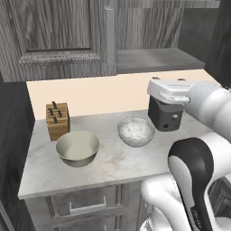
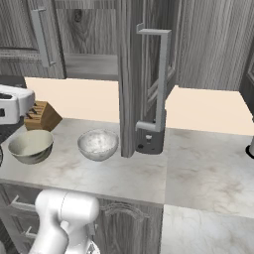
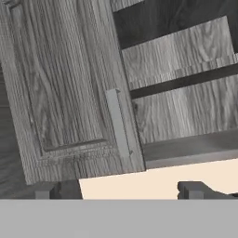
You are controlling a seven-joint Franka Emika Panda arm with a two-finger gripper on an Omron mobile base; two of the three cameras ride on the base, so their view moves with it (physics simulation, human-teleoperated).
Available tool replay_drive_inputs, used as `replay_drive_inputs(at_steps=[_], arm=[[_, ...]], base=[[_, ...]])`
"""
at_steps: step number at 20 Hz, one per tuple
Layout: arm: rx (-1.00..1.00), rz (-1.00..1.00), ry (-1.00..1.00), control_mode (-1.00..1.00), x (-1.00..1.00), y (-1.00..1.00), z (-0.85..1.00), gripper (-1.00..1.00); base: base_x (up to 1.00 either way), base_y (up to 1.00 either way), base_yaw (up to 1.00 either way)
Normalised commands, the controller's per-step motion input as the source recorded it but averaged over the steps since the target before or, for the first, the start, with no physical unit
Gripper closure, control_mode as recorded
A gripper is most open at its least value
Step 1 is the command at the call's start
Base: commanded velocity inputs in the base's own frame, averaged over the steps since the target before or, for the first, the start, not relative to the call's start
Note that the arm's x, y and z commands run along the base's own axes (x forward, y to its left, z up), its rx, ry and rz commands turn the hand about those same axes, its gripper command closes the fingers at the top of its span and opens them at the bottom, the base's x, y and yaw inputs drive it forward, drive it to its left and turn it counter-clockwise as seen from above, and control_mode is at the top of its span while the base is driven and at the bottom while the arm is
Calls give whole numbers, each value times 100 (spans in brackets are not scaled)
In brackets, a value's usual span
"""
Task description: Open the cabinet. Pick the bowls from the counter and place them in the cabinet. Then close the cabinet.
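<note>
The end effector (image 3: 118, 190), a two-finger dark gripper on the white arm, has its fingers spread wide with nothing between them and touches nothing; in the hand view its two tips frame bare peach wall below the wide grey wood-grain wall cabinet (image 3: 69, 93). The cabinet is half open: its right door (image 2: 144, 74) is swung out toward the room, baring the grey shelf (image 1: 155, 58), while the left door (image 1: 54, 36) is shut, its long vertical bar handle (image 3: 117, 122) running nearly upright just above and between the fingertips. The next move, I judge, turns on this: the bowls lie below the end effector and to its left, on the light grey marble-look table (image 1: 113, 162), so the hand must drop away from the cabinet. The white-grey speckled round bowl (image 1: 136, 131) is the nearer; the beige-olive bowl with a cream inside (image 1: 77, 147) sits further left, beside a wooden knife block (image 1: 57, 120). Both are upright and apart.
</note>
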Motion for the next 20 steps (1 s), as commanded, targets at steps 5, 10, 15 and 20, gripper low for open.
replay_drive_inputs(at_steps=[5,10,15,20], arm=[[-2,15,-16,-100,63,50,0,-100],[-1,-2,-17,-100,40,39,4,-100],[0,-8,-6,-100,52,24,0,-100],[0,-3,1,-100,56,0,1,-100]], base=[[0,0,0],[0,0,0],[0,0,0],[0,0,0]])
